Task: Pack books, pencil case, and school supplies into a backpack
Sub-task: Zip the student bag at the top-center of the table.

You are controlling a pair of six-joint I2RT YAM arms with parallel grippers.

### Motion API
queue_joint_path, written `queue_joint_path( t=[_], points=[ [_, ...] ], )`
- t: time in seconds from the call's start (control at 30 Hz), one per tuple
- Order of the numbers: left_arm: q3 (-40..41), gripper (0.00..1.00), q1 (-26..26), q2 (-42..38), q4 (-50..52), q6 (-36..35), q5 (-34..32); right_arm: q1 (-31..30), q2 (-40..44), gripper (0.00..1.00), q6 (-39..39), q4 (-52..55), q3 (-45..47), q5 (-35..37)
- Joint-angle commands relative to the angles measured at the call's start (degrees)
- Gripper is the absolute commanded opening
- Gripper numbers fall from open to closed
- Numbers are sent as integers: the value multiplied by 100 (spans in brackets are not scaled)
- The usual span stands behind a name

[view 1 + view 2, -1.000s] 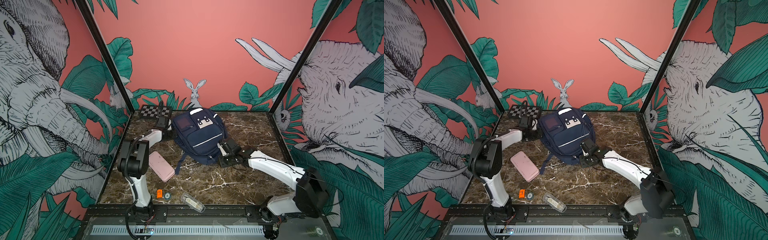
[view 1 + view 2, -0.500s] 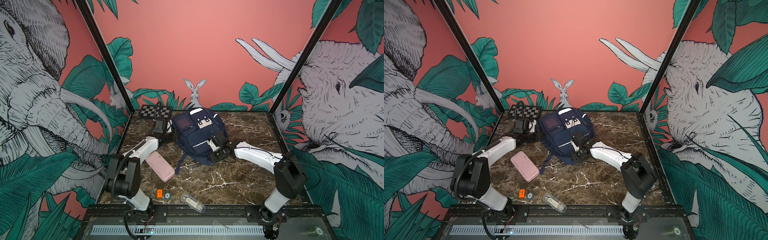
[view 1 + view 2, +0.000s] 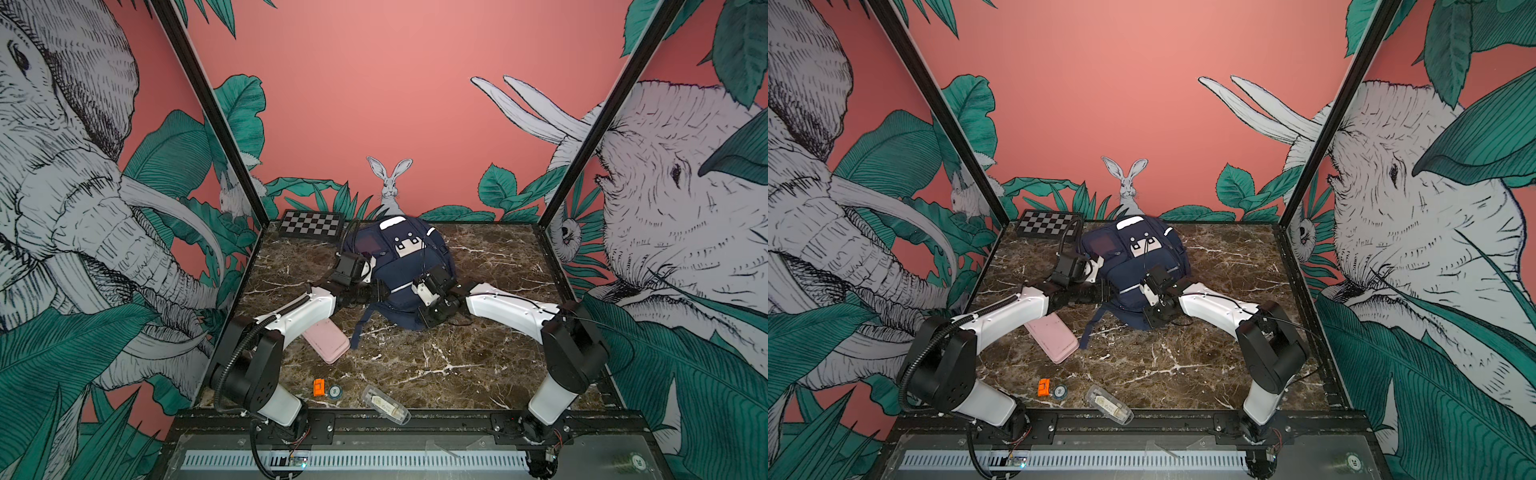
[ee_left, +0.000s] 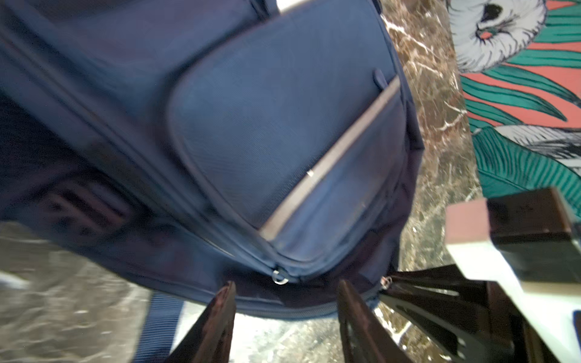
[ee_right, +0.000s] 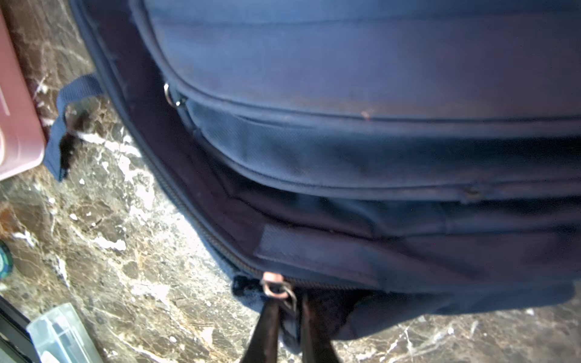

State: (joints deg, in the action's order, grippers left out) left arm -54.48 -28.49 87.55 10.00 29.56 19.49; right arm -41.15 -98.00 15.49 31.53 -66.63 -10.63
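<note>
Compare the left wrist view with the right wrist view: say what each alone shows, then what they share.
Left wrist only: the open left hand, the painted wall. Right wrist only: the pink pencil case, a clear plastic box. Both: the backpack, the marble table, the right hand shut on the zipper pull.

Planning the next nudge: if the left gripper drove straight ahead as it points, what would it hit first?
Probably the soft navy-blue fabric backpack: the open left gripper faces its zipped edge; gap unclear.
</note>
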Motion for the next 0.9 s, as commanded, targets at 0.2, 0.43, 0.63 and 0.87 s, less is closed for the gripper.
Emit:
queue_joint_path(
  t=[0.2, 0.43, 0.63, 0.87],
  points=[
    [448, 54, -450, -246, -306, 607, -114, 3, 326, 0, -90, 129, 165, -125],
    [703, 54, -646, -45, -815, 1206, -211, -117, 518, 0, -87, 464, -54, -10],
    [730, 55, -671, 101, -892, 1376, -370, -516, 403, 0, -98, 623, -322, 103],
    [732, 44, -670, 359, -1069, 1466, -160, -827, 92, 0, -48, 591, -552, 51]
  ],
)
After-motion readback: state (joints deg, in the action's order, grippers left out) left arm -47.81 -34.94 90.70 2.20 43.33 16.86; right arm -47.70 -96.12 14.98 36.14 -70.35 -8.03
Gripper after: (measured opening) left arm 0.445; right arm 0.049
